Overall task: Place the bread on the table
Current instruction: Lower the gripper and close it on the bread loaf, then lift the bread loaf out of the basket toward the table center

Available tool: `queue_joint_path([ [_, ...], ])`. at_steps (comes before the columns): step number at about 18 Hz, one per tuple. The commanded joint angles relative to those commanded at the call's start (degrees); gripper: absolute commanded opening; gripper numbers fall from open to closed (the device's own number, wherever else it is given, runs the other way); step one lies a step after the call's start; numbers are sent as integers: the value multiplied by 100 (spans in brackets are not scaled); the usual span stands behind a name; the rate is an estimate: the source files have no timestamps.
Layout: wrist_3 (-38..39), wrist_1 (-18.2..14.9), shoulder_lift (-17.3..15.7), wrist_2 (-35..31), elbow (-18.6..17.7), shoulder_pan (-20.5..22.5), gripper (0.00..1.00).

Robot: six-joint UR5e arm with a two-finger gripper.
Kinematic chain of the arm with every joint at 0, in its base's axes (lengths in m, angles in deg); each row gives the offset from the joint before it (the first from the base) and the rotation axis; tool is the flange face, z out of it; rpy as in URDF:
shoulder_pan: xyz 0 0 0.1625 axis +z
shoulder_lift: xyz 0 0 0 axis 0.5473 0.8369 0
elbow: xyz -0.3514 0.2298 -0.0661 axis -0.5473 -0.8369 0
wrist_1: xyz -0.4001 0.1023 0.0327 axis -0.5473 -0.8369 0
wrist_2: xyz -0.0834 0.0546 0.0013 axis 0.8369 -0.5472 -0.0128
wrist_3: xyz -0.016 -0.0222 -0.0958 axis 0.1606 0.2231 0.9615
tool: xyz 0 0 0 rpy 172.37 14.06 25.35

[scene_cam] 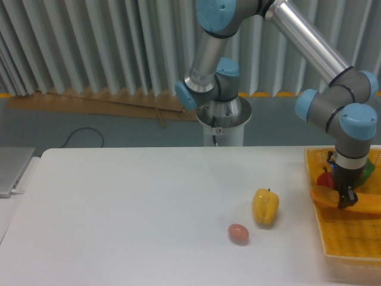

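The bread (326,197), a long orange-tan loaf, hangs over the yellow woven basket (351,238) at the right edge and runs out of frame to the right. My gripper (346,201) points down and is shut on the loaf near its left end. The white table (131,220) spreads to the left of the basket.
A yellow bell pepper (265,207) stands on the table with a small pinkish-brown egg (238,233) just in front of it. A red item (325,179) and a green item (364,172) lie at the back of the basket. A grey laptop (12,170) sits at the far left edge.
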Motion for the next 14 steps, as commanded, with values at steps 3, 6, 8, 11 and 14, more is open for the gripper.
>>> queue_joint_path([
  [3, 105, -202, -123, 0, 44, -9, 47],
  [6, 298, -396, -211, 26, 140, -105, 48],
  [8, 465, -484, -246, 53, 158, -158, 48],
  [11, 720, -589, -378, 88, 158, -307, 48],
  [14, 782, -773, -597, 465, 158, -308, 48],
])
